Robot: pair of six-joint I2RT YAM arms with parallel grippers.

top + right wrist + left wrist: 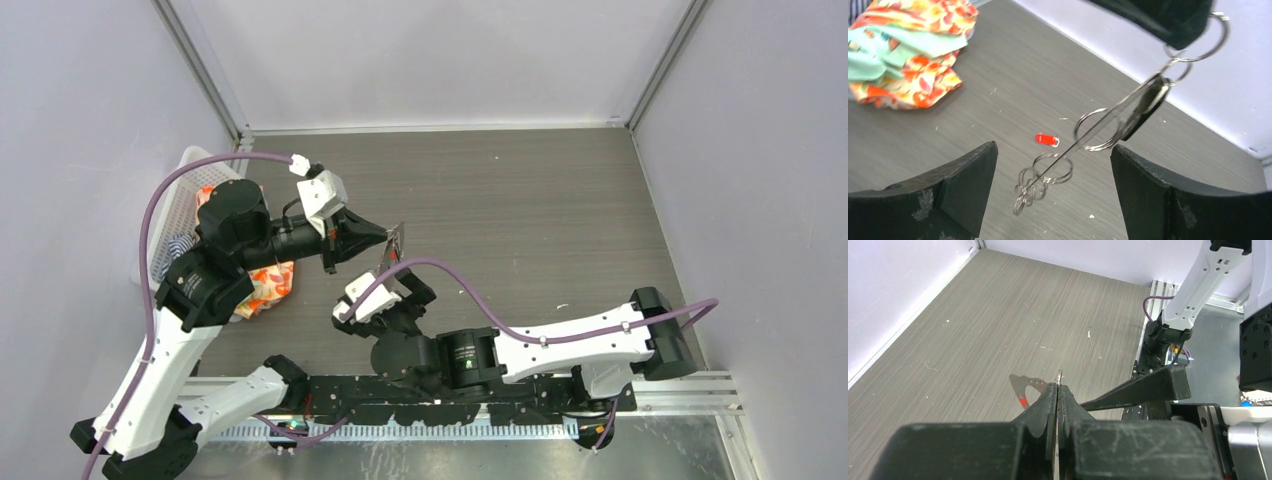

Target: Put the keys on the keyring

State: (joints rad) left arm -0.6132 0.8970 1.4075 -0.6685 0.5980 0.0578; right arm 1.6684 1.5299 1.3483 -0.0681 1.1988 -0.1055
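My left gripper [1058,386] is shut on the top of the keyring [1063,155] and holds it in the air above the table. The keyring hangs as a thin clear plate with metal rings of several sizes along it; from above it shows edge-on [394,246] at the left fingertips [381,238]. The red-headed key [1045,139] lies flat on the table beyond the hanging rings, held by nothing. My right gripper [1053,146] is open, one finger [965,182] on each side of the dangling rings without touching them.
A crumpled orange and green floral cloth [265,285] lies at the left, partly in a white basket [190,165] against the left wall. One right finger [1148,387] reaches into the left wrist view. Walls close off the table's back and sides.
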